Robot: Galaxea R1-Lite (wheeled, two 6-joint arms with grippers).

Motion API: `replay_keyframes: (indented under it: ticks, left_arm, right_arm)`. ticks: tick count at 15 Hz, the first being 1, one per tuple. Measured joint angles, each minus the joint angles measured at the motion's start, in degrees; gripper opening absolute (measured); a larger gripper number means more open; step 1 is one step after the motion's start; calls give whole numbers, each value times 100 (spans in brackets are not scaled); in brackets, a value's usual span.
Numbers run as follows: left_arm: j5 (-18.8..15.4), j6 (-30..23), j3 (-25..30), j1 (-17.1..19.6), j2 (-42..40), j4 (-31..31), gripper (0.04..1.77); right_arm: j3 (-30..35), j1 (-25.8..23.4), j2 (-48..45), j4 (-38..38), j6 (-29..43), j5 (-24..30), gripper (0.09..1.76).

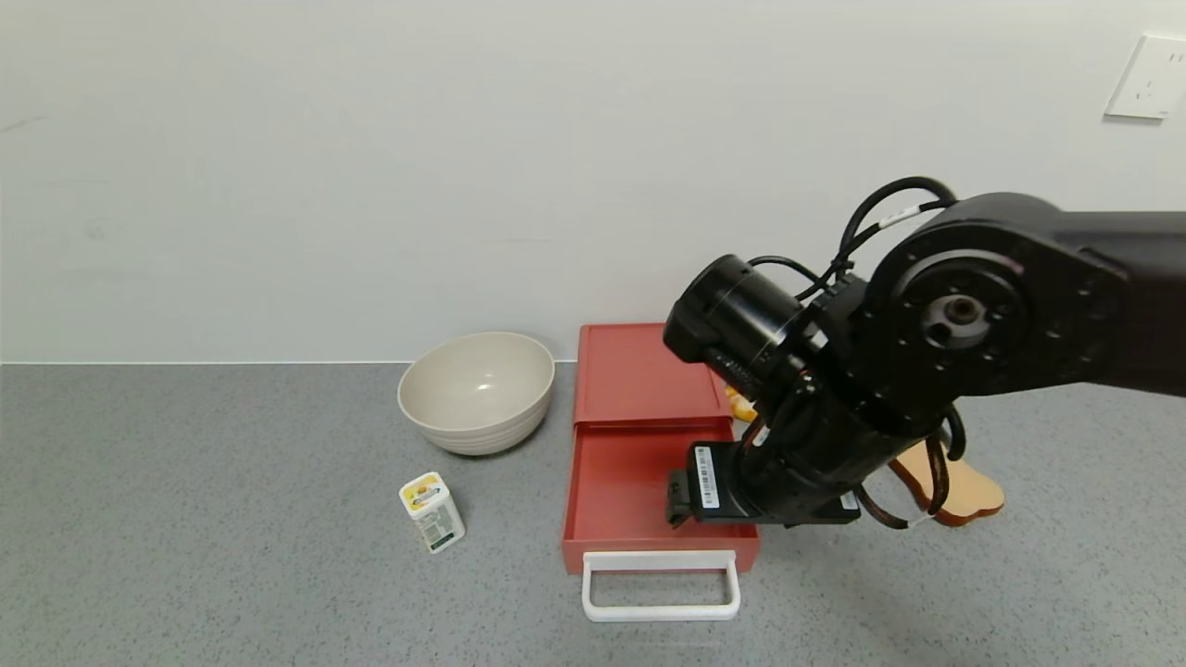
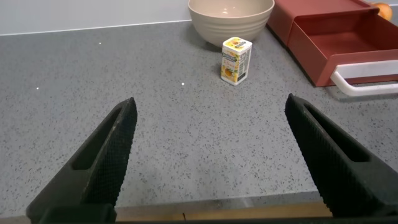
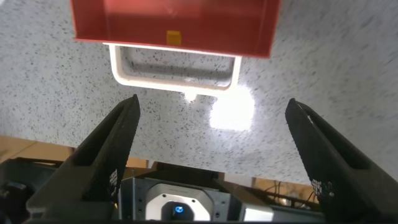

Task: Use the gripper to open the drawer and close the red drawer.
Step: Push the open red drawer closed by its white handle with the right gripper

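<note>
The salmon-red drawer unit (image 1: 639,371) stands against the wall. Its tray (image 1: 616,491) is slid out toward me and looks empty, with the white loop handle (image 1: 660,585) at its front. My right arm (image 1: 806,445) hangs over the tray's right side, and its fingers are hidden in the head view. In the right wrist view my right gripper (image 3: 212,102) is open wide and empty, above the table just in front of the handle (image 3: 174,71) and the tray front (image 3: 174,28). My left gripper (image 2: 211,99) is open and empty, well above the table's front edge.
A beige bowl (image 1: 477,389) stands left of the drawer, and a small white-and-yellow carton (image 1: 432,511) in front of it. A toy slice of toast (image 1: 968,491) and an orange thing (image 1: 738,403) lie right of the drawer, partly behind my arm. The wall is close behind.
</note>
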Motion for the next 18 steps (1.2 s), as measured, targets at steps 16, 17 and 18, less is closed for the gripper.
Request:
replay_keyframes:
  ticks: [16, 17, 18]
  left_arm:
    - [22, 0, 0, 0, 0, -11, 172]
    - [16, 0, 0, 0, 0, -11, 172]
    - [16, 0, 0, 0, 0, -9, 172]
  right_arm:
    - [1904, -2230, -1659, -2319, -3330, 2199, 171]
    - [1954, -2398, -1718, -2332, -3576, 2420, 171]
    - [2015, -2575, -1773, -2341, -3849, 2610, 171]
